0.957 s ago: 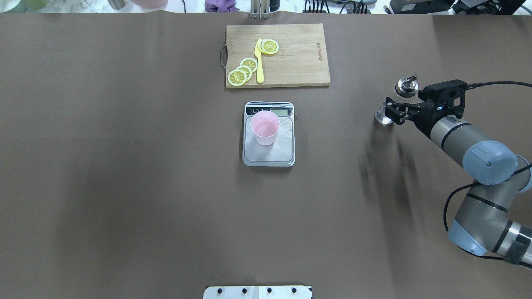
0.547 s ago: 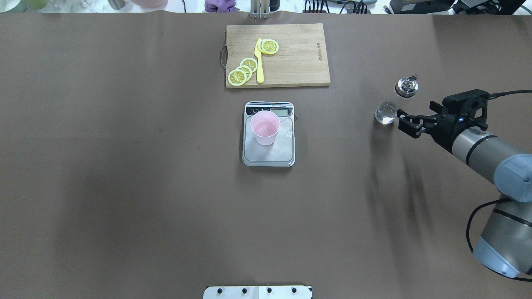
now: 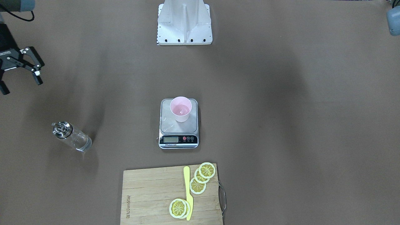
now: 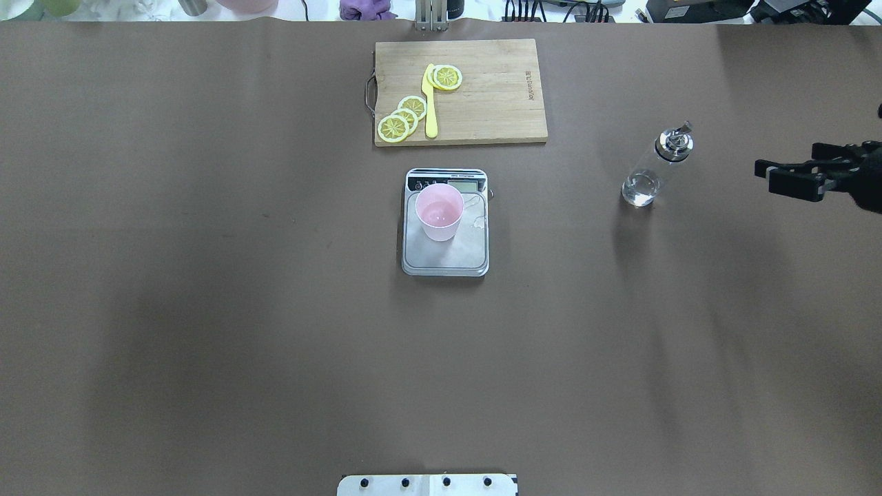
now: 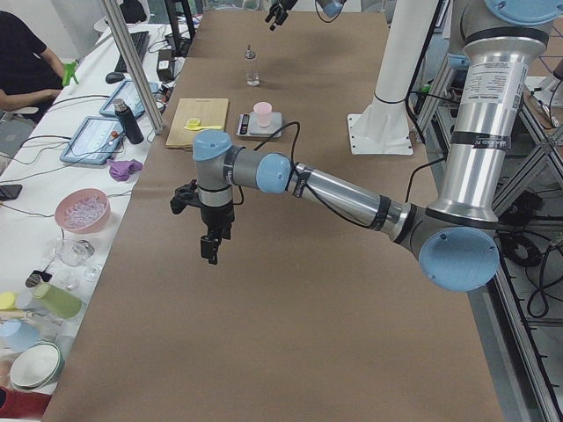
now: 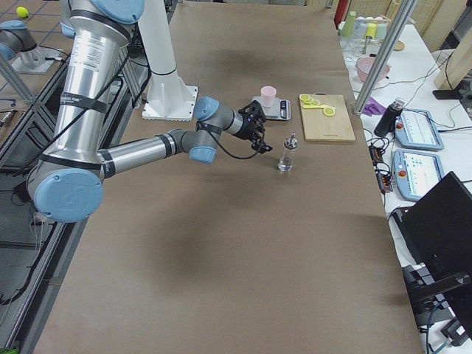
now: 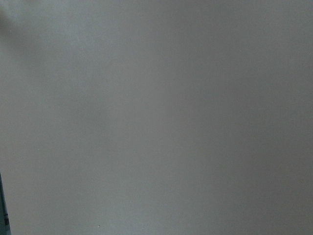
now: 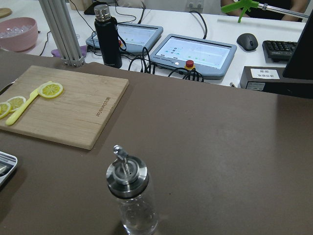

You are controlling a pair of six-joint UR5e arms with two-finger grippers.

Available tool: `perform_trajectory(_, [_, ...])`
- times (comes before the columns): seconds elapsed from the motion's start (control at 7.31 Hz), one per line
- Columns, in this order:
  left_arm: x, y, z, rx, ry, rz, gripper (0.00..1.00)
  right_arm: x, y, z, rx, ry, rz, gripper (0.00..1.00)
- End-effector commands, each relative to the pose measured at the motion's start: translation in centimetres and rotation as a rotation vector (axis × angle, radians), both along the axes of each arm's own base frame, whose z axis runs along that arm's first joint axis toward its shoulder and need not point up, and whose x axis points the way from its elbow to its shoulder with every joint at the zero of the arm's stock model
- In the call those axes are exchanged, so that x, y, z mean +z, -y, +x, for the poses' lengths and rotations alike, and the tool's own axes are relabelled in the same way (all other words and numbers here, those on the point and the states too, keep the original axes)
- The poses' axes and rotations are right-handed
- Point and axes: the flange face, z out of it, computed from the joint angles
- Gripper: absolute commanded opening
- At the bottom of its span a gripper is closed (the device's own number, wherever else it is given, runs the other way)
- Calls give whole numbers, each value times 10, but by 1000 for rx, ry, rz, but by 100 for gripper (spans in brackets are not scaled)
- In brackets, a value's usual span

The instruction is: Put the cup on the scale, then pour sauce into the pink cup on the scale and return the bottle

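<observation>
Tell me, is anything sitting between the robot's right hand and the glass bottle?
No. Only bare table lies between the right hand and the bottle, which stands upright alone.

Pale pink cup (image 4: pixel 439 210), silver-and-black scale (image 4: pixel 445 260), clear silver-capped bottle (image 4: pixel 646 180), plain brown table (image 4: pixel 207 289)

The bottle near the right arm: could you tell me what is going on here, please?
The right gripper is open and empty, clear of the bottle, which stands upright on the table by itself. The pink cup sits on the scale in the middle, so the pouring looks finished. The left gripper hangs over bare table away from everything; whether it is open I cannot tell.
</observation>
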Motion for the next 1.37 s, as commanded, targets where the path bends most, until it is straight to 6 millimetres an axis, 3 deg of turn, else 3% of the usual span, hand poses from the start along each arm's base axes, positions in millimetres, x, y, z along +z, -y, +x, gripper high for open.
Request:
perform_trajectory(0.0, [1, -1, 1, 2, -1, -2, 99, 9, 51, 98, -105, -124, -41, 100])
perform_trajectory(0.14, [3, -2, 0, 1, -4, -7, 99, 23, 59, 129, -145, -90, -145, 100])
perform_trajectory(0.27, [18, -15, -2, 1, -2, -31, 99, 47, 54, 153, -136, -57, -329, 100])
perform_trajectory(0.41, [32, -24, -4, 1, 10, -55, 99, 76, 62, 151, -135, -75, -577, 100])
perform_trajectory(0.55, [55, -39, -7, 14, 15, -86, 99, 74, 72, 153, -138, -112, -671, 100])
perform_trajectory(0.68, [62, -42, -12, 19, 11, -105, 99, 91, 70, 143, -251, -187, -686, 100])
perform_trajectory(0.82, [72, -43, -34, -23, 6, -133, 99, 105, 71, 144, -338, -255, -675, 100])
perform_trajectory(1.09, [81, -54, -57, -78, -123, -237, 99, 148, 57, 146, -362, -237, -787, 100])
perform_trajectory(1.23, [112, -77, -74, -25, -131, -236, 99, 155, 52, 145, -367, -212, -803, 100])
